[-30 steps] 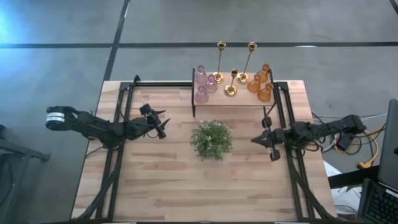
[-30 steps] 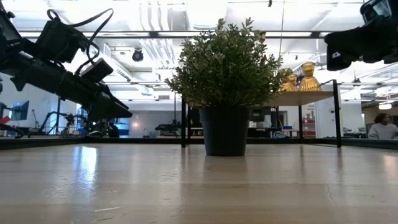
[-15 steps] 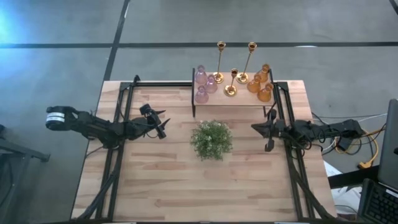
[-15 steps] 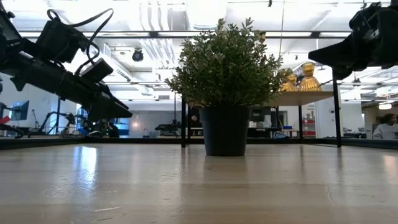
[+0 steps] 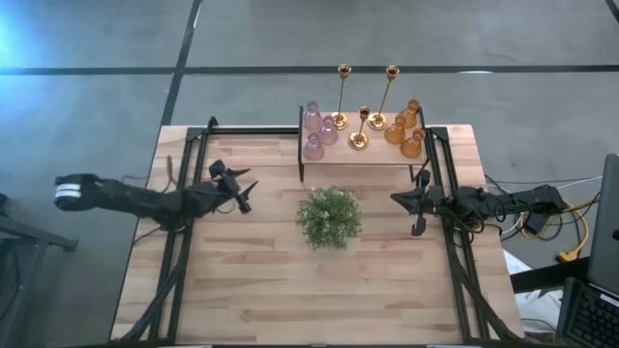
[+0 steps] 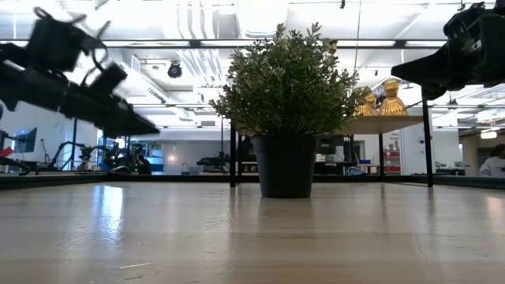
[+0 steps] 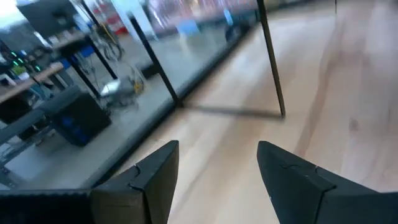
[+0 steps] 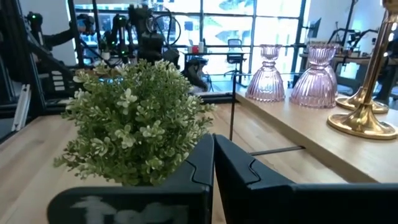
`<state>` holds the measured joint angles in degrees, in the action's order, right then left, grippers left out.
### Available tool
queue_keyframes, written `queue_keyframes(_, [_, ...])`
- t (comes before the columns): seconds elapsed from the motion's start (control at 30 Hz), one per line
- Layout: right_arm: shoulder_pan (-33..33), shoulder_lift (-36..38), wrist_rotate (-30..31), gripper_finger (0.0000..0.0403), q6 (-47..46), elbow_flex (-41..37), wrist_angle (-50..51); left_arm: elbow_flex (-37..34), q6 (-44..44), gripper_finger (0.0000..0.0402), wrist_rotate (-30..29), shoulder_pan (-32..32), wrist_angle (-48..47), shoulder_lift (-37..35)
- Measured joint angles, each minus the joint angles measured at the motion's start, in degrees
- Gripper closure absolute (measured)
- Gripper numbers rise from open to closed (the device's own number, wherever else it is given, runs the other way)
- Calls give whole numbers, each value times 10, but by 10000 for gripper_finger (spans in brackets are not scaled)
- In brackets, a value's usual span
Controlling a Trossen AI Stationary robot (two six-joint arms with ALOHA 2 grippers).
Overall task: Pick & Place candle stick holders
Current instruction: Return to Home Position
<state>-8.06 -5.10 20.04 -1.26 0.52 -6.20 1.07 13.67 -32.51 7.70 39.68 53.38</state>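
Note:
Nine candle stick holders stand on a raised wooden shelf (image 5: 382, 157) at the table's far edge: three pink glass (image 5: 315, 130), three brass (image 5: 364, 126), three amber glass (image 5: 406, 130). The pink ones (image 8: 292, 73) and a brass base (image 8: 364, 121) show in the right wrist view. My left gripper (image 5: 242, 196) is open and empty above the table's left part. My right gripper (image 5: 401, 201) is shut and empty, right of the plant, near the shelf's right leg.
A bushy green plant (image 5: 329, 217) in a black pot (image 6: 286, 166) stands at the table's middle, between the two grippers. Black frame rails (image 5: 184, 222) run along the table's left and right sides. Bare wood lies toward the near edge (image 5: 309, 300).
My left arm has drawn back toward the table's left edge and its gripper has shifted a little left and toward the far edge. My right gripper moved toward the far edge and a little left in the first half second, then kept still.

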Motion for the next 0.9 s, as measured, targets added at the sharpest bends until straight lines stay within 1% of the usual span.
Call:
queue_keyframes(0.07, [0, 0, -1, 394, 2, 0, 1, -5, 1, 179, -1, 0, -4, -58])
queue_keyframes(0.17, [0, 0, -1, 394, -1, 0, 0, -5, -3, 179, -2, 0, -67, -151])
queue_keyframes(0.27, [0, -2, -1, 394, 0, 0, 0, -5, -39, 179, 10, 0, -110, -229])
queue_keyframes(0.3, [0, -2, -1, 394, -1, 0, 0, -5, -57, 179, 27, 0, -117, -253])
queue_keyframes(0.37, [0, -3, -1, 394, -1, 0, 0, -6, -81, 179, 86, 1, -135, -294])
queue_keyframes(0.5, [0, -2, -1, 394, -1, 0, 0, -6, -96, 179, 258, 0, -199, -357])
queue_keyframes(0.57, [0, -2, -1, 394, -1, 0, 0, -6, -107, 179, 313, 0, -241, -381])
queue_keyframes(0.63, [0, -2, -1, 394, -1, 0, 0, -6, -122, 179, 329, 0, -272, -401])
queue_keyframes(0.9, [0, -3, -1, 394, -2, 0, 0, -6, -172, 179, 331, 0, -344, -495])
